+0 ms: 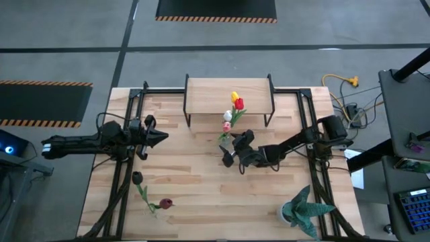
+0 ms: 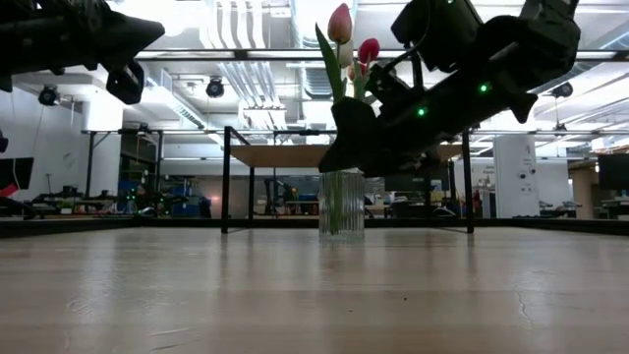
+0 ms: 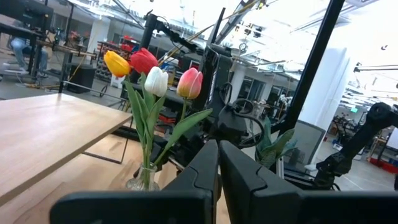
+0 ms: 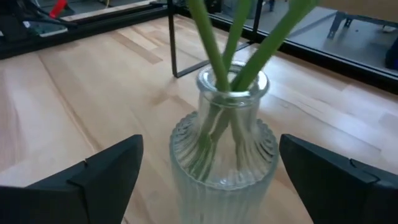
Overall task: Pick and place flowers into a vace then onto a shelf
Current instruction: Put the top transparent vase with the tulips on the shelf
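Note:
A ribbed clear glass vase [image 4: 221, 155] stands on its base on the tabletop, just in front of the shelf [image 1: 228, 96]. It holds several tulips [image 3: 155, 78] in yellow, red, white and pink, their stems down its neck. A black tulip [image 1: 138, 178] and a maroon one [image 1: 166, 203] lie flat near the table's near left corner. My right gripper [image 4: 211, 180] is open, one finger on each side of the vase's body, apart from the glass. My left gripper [image 3: 217, 180] is shut and hovers above the table's left side [image 1: 158, 136].
A spiky teal potted plant [image 1: 304, 210] stands at the near right corner. The shelf's black legs [image 2: 226, 182] rise right behind the vase. Black frame rails [image 1: 121, 175] run along the left and right sides. Bare planks lie in the middle [image 1: 201, 188].

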